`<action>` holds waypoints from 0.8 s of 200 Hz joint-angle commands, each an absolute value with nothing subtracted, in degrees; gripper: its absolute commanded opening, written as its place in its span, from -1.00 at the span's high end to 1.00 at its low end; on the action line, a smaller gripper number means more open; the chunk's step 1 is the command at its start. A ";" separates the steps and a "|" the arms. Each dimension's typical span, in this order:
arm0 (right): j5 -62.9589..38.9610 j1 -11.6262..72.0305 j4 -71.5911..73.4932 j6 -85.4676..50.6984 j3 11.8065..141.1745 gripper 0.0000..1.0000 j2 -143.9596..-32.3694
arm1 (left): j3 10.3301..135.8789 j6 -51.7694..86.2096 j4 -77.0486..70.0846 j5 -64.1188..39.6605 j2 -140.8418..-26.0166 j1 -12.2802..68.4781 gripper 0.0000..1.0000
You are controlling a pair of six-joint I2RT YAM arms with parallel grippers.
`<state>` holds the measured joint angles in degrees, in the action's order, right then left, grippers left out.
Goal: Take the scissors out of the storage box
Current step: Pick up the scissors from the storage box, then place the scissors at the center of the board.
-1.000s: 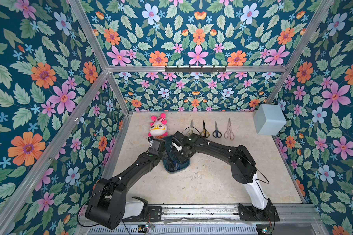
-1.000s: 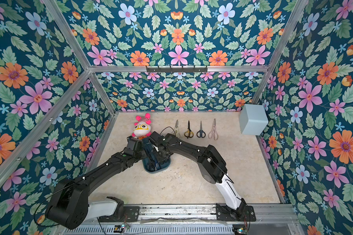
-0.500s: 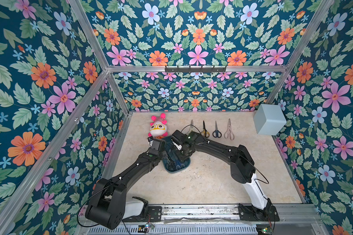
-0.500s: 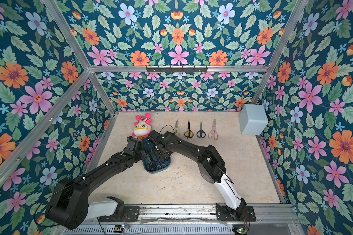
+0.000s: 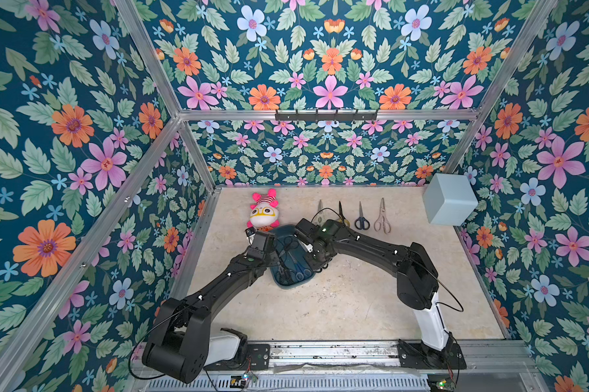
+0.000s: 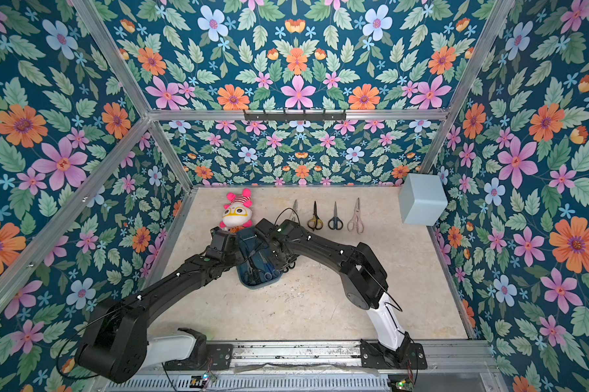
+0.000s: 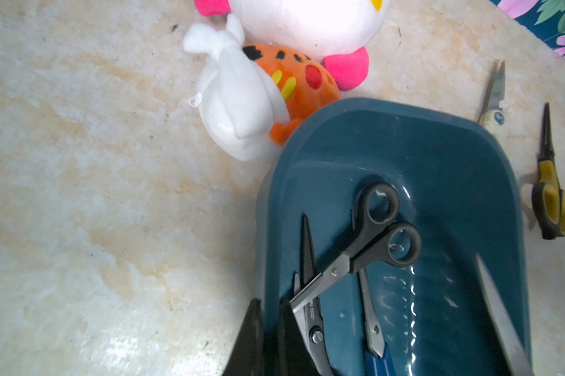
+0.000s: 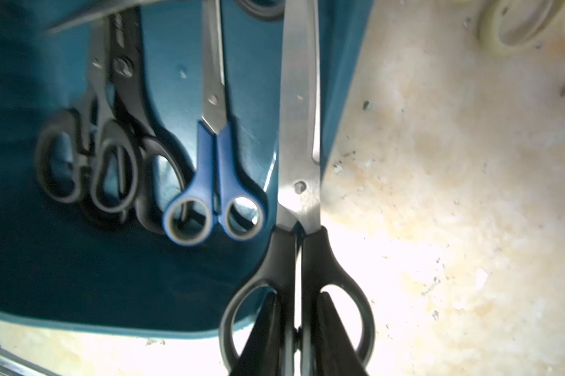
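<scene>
Scissors (image 8: 209, 156): several lie in box (image 8: 79, 286), four more (image 6: 335, 222) in a row on desk (image 6: 303, 305). Right hand (image 8: 297, 296) clenched on big black pair (image 8: 300, 182) at the shanks between loops, blade over box, handles past rim. Left hand (image 7: 269, 309) clamped on box wall (steadying it, I think). Likely stiff, blade-heavy, slick steel; plastic near pivot looks the safest hold.

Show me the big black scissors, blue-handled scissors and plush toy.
big black scissors (image 8: 300, 187), right wrist view, pivot screw.
blue-handled scissors (image 8: 206, 149), right wrist view, blue shank.
plush toy (image 5: 264, 214), in a top view, face.
</scene>
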<state>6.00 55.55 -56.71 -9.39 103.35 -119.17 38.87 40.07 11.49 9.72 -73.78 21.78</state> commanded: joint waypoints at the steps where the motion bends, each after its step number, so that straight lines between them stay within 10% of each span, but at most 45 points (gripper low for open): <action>1: 7.91 54.72 -55.60 -10.91 101.44 1.00 -117.02 | 39.11 39.55 10.55 10.99 -73.83 21.63 1.00; 160: 3.34 28.29 -42.73 -17.20 63.26 1.00 -90.31 | 39.51 35.47 11.21 11.39 -73.52 20.73 1.00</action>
<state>3.44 31.27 -44.77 -16.88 66.41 -92.55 39.03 36.93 11.55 10.39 -73.87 20.84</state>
